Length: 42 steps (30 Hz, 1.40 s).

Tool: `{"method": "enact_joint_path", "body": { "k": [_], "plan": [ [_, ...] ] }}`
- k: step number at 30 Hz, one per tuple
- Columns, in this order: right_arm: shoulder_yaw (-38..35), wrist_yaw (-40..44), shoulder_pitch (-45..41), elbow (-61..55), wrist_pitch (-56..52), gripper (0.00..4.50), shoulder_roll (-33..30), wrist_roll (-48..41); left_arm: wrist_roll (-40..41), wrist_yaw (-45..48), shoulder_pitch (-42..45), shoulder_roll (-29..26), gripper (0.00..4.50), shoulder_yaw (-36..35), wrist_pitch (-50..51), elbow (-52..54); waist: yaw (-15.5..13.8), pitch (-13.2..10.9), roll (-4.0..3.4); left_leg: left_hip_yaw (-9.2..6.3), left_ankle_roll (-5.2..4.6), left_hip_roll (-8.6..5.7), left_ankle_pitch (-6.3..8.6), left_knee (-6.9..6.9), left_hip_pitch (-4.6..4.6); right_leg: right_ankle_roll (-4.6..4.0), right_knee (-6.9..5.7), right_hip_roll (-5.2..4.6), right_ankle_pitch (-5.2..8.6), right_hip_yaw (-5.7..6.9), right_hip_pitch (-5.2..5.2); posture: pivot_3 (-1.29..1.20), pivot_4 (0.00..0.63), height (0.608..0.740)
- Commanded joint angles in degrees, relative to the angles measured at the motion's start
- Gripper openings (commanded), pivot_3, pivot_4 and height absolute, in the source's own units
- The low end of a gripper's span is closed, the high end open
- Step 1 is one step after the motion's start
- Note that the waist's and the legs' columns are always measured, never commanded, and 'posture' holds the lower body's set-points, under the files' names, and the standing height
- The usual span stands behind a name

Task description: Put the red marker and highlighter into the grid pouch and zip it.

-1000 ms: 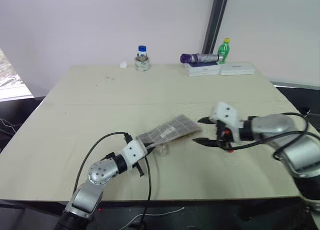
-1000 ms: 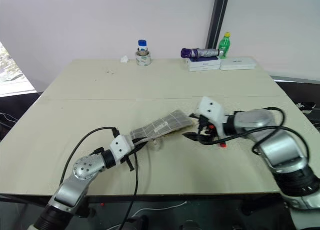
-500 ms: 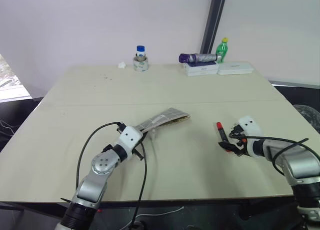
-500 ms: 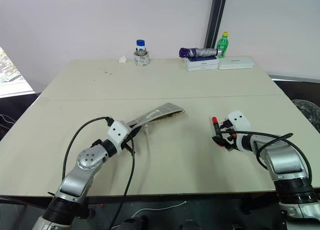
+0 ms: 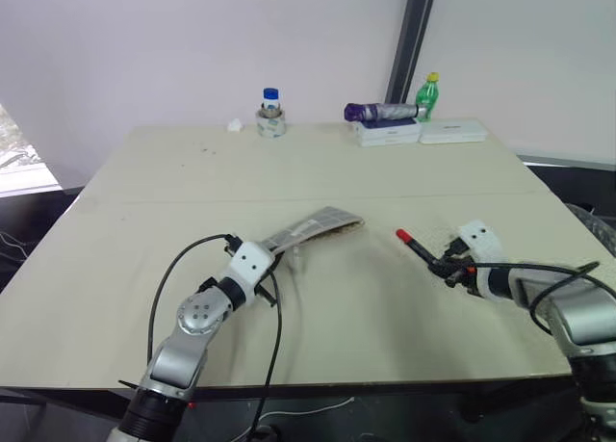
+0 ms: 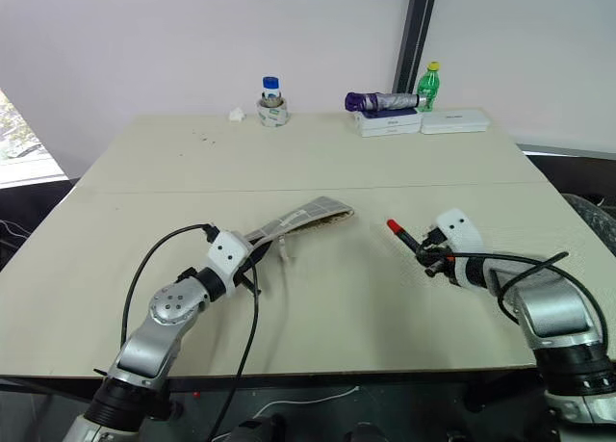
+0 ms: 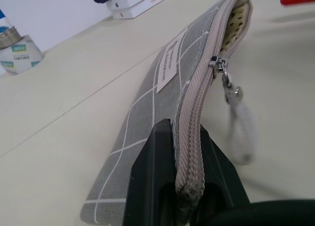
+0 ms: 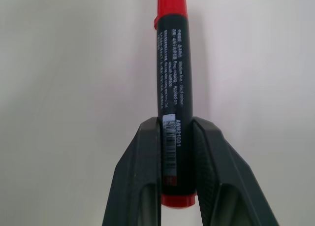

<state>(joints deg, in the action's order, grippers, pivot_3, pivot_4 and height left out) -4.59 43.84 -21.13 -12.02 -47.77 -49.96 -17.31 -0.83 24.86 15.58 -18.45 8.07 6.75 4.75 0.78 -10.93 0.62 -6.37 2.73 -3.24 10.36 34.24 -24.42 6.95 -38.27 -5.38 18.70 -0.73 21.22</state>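
L fingers [image 7: 187,186] clamped tight, arm low; R fingers [image 8: 174,172] pinched, wrist angled down-left.

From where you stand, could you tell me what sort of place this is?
Probably an office or lab room: a large plain table against a bare white wall, with white boxes, a folded umbrella and a green bottle at its far edge.

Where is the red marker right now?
The red marker is clamped in the right end effector, lifted over the table's right side, tip pointing toward the grid pouch.
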Motion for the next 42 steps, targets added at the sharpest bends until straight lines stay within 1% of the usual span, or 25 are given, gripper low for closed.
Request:
{"method": "enact_joint_path", "body": {
  "k": [1,4,9,25,33,39,42],
  "plan": [
    [0.62,5.45,-0.73,-7.65,3.52,0.34,-3.3,-1.88,0.01,-0.06,0.64,-0.11,0.0,-0.7,-1.3,0.78,0.0,0.0,0.0,-0.01,0.0,0.0,0.0,0.0,0.0,0.0,0.0,0.0,0.0,0.0,0.0,0.0,0.15,0.74],
    [2.83,5.81,-2.94,-9.36,3.3,0.34,-3.73,-1.39,0.09,0.28,0.74,-0.08,0.0,-0.43,-1.81,0.89,0.01,0.0,0.01,-0.02,0.0,0.01,0.0,0.01,0.01,0.0,0.0,0.01,0.0,0.01,-0.03,0.0,0.15,0.74],
    [7.72,4.92,-5.32,-8.25,4.03,0.34,-3.48,1.92,0.21,0.5,0.7,0.2,0.0,-0.16,-2.22,1.41,-0.18,0.0,0.01,-0.03,0.0,0.01,0.0,0.05,-0.01,0.0,0.01,-0.01,-0.01,0.0,-0.02,0.0,0.15,0.74],
    [12.43,5.02,-7.99,-5.27,6.64,0.34,-1.5,5.95,-0.03,3.62,-0.72,-0.42,0.0,1.7,-4.24,3.24,-0.09,0.0,0.01,-0.03,0.0,0.01,0.0,0.03,-0.02,0.0,0.02,-0.03,-0.01,0.0,0.01,0.0,0.15,0.74],
    [17.81,7.0,-11.01,-6.53,9.97,0.34,-1.2,10.15,-0.88,6.45,-1.16,-1.96,0.0,4.06,-6.34,3.94,-0.09,0.0,0.01,-0.03,0.0,0.01,0.0,0.03,-0.02,0.0,0.02,-0.03,-0.01,0.0,0.01,0.0,0.15,0.74],
    [22.48,8.75,-14.19,-6.01,14.48,0.34,0.01,14.53,-0.69,8.26,-1.47,-2.33,0.0,5.07,-6.95,4.28,-0.07,0.0,0.01,-0.04,0.0,0.01,0.0,0.02,-0.02,0.0,0.02,-0.03,0.0,0.0,0.02,0.0,0.15,0.74],
    [23.19,9.16,-15.1,-5.22,15.52,0.34,0.91,15.76,-0.54,8.75,-1.64,-2.32,0.0,5.13,-6.86,4.64,-0.06,0.0,0.01,-0.04,0.0,0.01,0.0,0.02,-0.02,0.0,0.02,-0.03,0.0,0.0,0.03,0.0,0.15,0.74]
  ]
}}
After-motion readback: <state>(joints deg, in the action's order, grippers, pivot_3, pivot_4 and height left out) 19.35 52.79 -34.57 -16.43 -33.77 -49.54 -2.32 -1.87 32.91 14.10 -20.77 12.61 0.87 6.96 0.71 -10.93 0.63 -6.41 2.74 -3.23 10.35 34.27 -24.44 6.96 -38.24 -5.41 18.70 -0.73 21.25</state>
